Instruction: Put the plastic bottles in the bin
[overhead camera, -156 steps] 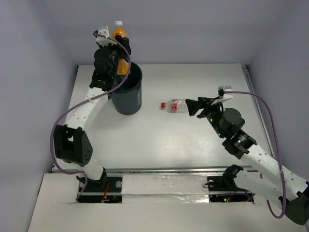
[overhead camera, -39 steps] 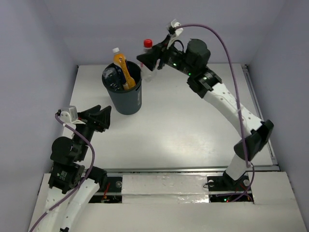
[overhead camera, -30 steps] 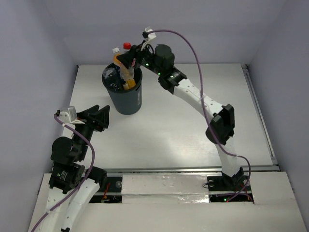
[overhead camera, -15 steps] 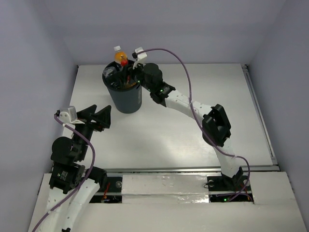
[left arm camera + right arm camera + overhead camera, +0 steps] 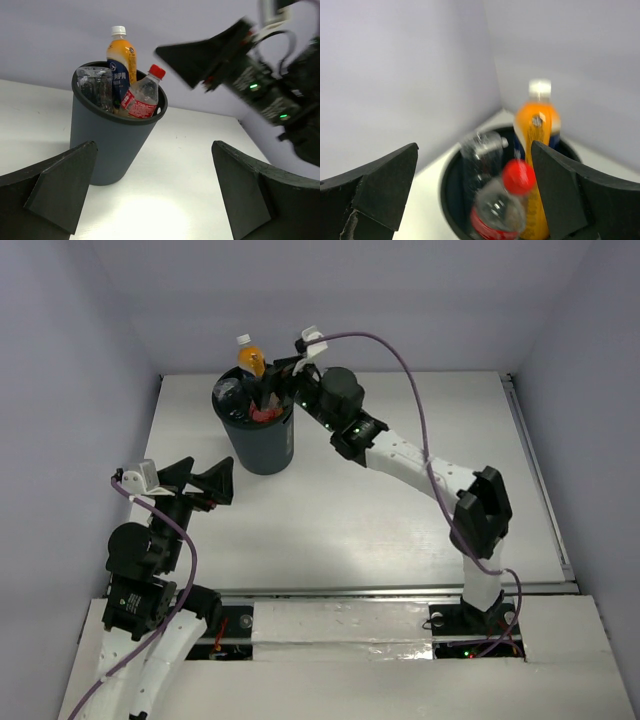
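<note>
Your right gripper (image 5: 474,145) hangs with its jaws spread wide and empty just above the bin (image 5: 262,445). The red-capped bottle (image 5: 500,212) stands inside, directly below it, beside the orange bottle (image 5: 537,125). Your left gripper (image 5: 154,144), also wide open, faces the bin from well back.

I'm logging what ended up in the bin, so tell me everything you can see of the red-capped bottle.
The red-capped bottle is small, clear plastic, with a red cap and a red label with white print. It stands tilted in the black bin, cap up, its neck above the rim, beside the orange bottle and a plain clear bottle. The open right hand above does not touch it.
</note>
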Controlling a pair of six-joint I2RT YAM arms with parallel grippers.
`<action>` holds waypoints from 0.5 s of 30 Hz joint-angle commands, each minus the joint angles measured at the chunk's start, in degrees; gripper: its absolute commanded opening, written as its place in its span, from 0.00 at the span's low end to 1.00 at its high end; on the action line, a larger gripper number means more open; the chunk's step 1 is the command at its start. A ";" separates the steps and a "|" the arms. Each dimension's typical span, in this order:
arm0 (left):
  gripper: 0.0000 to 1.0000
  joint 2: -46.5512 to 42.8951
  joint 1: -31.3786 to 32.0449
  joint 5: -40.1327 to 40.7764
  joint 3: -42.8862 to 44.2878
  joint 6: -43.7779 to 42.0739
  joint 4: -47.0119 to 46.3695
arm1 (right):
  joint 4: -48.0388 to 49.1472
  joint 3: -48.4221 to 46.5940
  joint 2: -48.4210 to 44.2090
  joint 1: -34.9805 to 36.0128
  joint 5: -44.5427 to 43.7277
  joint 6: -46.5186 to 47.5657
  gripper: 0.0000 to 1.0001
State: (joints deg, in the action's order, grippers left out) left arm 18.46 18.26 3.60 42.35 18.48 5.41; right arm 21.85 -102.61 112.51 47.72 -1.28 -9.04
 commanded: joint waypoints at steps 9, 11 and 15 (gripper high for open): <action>0.99 -0.62 -0.24 1.50 -0.42 -0.11 -2.77 | 9.25 11.15 -18.80 0.97 -0.04 -3.79 1.00; 0.99 -1.23 -0.24 1.50 -0.60 -0.02 -2.95 | 13.38 18.28 -27.20 0.97 0.66 -5.63 1.00; 0.99 -1.85 -0.24 1.50 -0.86 0.24 -3.48 | 18.76 34.46 -41.82 0.97 -0.82 -6.43 0.73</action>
State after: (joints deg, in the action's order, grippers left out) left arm 17.50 18.26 4.82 42.00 18.50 5.34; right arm 31.11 -73.78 80.49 48.07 -0.89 -13.54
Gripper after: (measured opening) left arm 0.989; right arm 0.888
